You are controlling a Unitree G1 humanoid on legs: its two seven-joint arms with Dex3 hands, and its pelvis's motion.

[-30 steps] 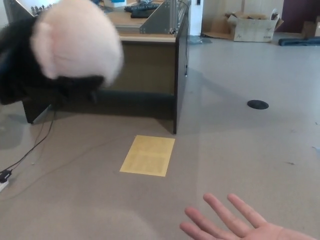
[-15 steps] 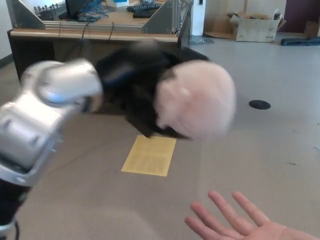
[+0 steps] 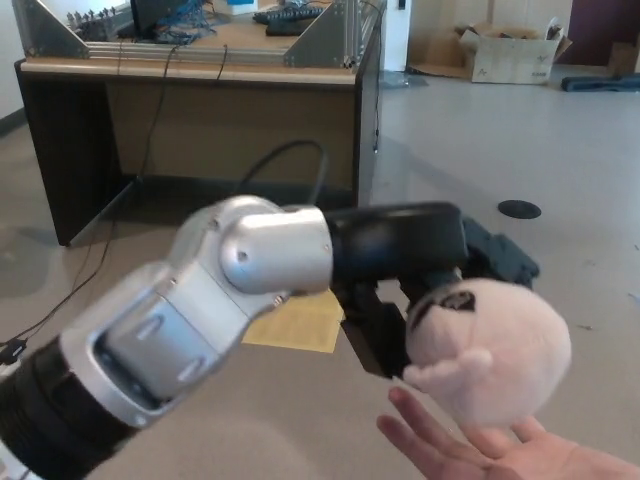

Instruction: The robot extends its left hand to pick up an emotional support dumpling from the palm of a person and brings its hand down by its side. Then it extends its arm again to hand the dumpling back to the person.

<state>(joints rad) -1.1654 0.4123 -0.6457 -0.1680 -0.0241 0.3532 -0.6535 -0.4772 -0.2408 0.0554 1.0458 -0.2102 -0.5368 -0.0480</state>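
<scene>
Since the earlier frame we have swung our left hand (image 3: 440,290) from centre frame down to lower right. Its fingers hold the plush dumpling (image 3: 490,345), touching the person's open palm (image 3: 500,455). We judge that only lowering it fully into the palm and releasing remain.

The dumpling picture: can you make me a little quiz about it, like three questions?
1. True or false: the left hand is holding the dumpling.
2. What lies right under the dumpling? A) the person's open palm B) the desk C) the cardboard box
3. Fill in: the flat thing on the floor behind the arm is a ______ sheet.

Key: 1 true; 2 A; 3 yellow.
</scene>
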